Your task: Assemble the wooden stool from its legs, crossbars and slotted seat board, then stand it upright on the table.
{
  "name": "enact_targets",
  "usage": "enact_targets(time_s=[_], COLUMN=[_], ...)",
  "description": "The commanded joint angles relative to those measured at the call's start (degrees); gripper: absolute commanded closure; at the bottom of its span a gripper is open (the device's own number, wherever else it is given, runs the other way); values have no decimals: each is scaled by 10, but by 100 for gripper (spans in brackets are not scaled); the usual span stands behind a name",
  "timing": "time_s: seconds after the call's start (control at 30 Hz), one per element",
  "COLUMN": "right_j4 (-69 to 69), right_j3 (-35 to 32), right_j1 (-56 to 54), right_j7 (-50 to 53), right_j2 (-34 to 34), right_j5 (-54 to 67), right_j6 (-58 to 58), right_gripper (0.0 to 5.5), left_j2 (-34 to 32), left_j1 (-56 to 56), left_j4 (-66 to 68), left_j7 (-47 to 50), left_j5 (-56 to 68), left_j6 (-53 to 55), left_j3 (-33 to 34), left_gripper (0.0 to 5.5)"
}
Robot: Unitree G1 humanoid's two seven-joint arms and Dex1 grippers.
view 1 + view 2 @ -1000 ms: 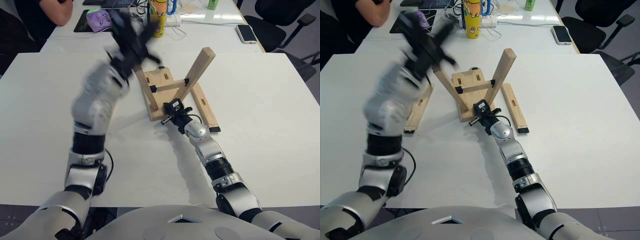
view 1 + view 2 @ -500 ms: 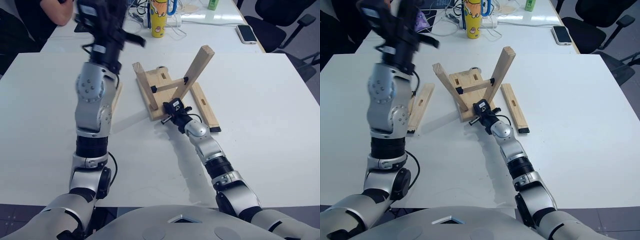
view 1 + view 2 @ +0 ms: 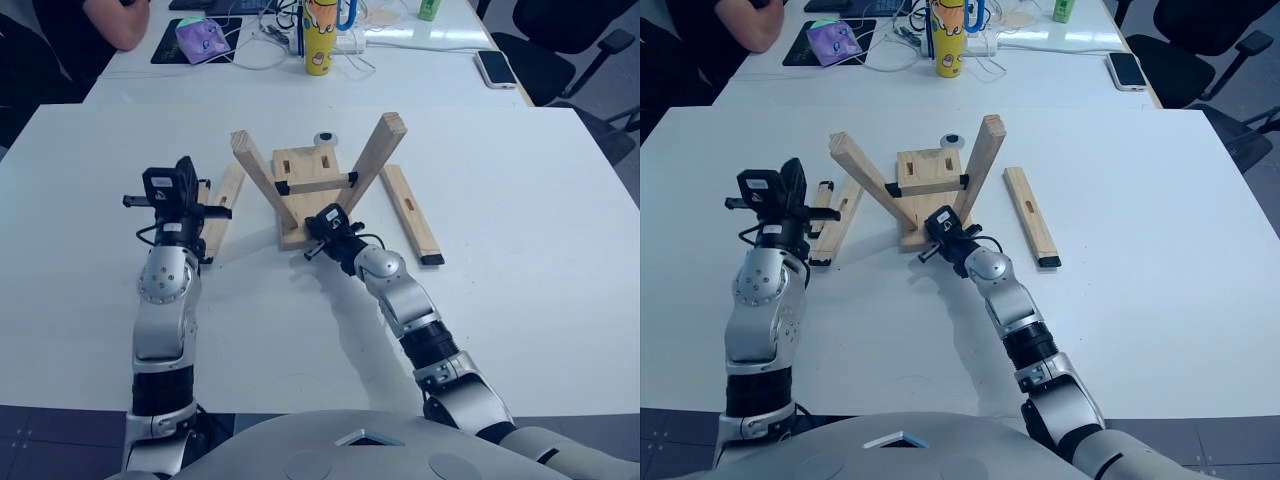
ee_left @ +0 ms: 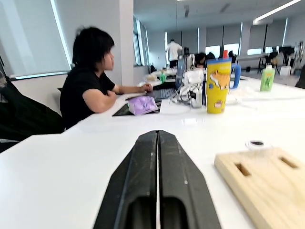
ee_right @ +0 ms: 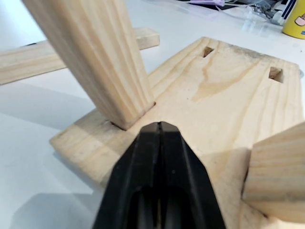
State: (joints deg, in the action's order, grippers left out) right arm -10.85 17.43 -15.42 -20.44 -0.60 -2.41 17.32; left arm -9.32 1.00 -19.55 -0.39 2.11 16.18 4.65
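Left gripper (image 4: 157,137): its two black fingers (image 4: 136,181) are pressed flat together with nothing between them. It is raised above the table (image 3: 520,300) and points away from the robot.

Left loose leg (image 3: 224,200): it lies flat on the table just beside the left fingers, on the side toward the stool. It runs roughly along the line the fingers point, and the pictures do not show whether it touches them. Its slotted face (image 4: 259,183) is turned up.

Right gripper (image 5: 159,126): its fingers (image 5: 138,167) are also clenched together and hold nothing. The tips are at the near edge of the seat board (image 3: 300,165); whether they rest on the wood cannot be told.

Seat board: it lies flat on the table, straight ahead of the right fingertips, with open slots showing at its far end.

Left fitted leg (image 3: 257,175): it is seated in the board right at the right fingertips and leans away toward the left gripper's side.

Right fitted leg (image 3: 373,158): it rises from the board on the other side of the right fingers and leans the opposite way, so the two legs splay apart.

Crossbar (image 3: 315,185): it spans the two fitted legs just beyond the right fingertips, above the board.

Right loose leg (image 3: 410,210): it lies flat on the table, past the right fitted leg and apart from both grippers.

Round disc (image 3: 324,138): it lies on the table just past the board's far edge.

Yellow cup (image 3: 320,40) and phone (image 3: 495,67): both are on the farther desk, well beyond both grippers.
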Motion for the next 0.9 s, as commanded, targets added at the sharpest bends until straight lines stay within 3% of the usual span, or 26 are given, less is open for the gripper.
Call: enact_targets(time_s=[0.03,0.3,0.43,0.6,0.77,0.9], right_j4=[133,333,341,316,281,263], right_j3=[-16,-52,-135,-228,-230,-227], right_j1=[58,196,245,129,17,-5], right_j7=[-31,-81,-38,93,139,147], right_j2=[-9,-112,-106,-53,-25,-12], right_j5=[55,103,136,139,138,143], right_j6=[9,10,-1,-10,-13,-19], right_gripper=[550,550,550,550,550,550], left_j2=[8,43,52,52,63,70], left_j1=[-34,-101,-109,-43,42,53], left_j4=[-33,-95,-103,-116,-118,-109], left_j7=[-22,-2,23,48,44,44], left_j5=[7,-13,-44,-82,-89,-82], left_j6=[15,7,4,-16,-14,-4], left_j3=[-26,-64,-70,-67,-87,-85], left_gripper=[547,547,547,547,547,547])
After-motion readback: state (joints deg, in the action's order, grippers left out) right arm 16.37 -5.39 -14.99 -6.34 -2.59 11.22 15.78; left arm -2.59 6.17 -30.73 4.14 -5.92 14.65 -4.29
